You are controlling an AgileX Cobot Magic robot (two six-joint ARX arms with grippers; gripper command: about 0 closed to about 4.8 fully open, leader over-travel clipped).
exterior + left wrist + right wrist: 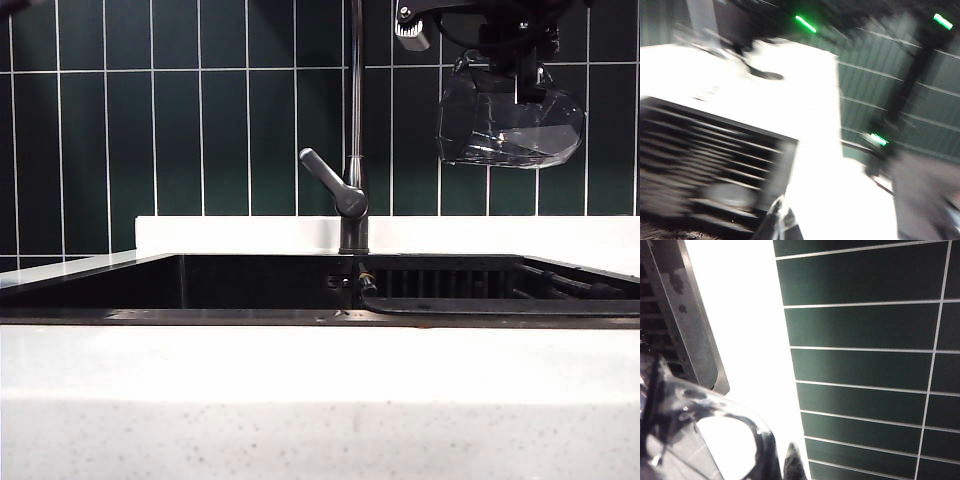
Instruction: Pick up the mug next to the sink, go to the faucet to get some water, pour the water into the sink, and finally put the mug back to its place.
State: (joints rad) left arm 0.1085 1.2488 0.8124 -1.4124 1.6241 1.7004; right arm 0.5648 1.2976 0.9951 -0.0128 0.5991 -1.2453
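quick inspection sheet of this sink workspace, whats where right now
surface: white speckled counter, bare in front of the sink.
job's things: glass mug held high, right of the faucet, water pooled in it; black sink below, ribbed rack on its right side.
clutter: nothing seen.
grippers: right gripper shut on the mug from the side; left gripper shut, at the blurred left wrist view's edge, holding nothing visible.
cables: dark cable near the right gripper.
surroundings: dark green tiled wall.
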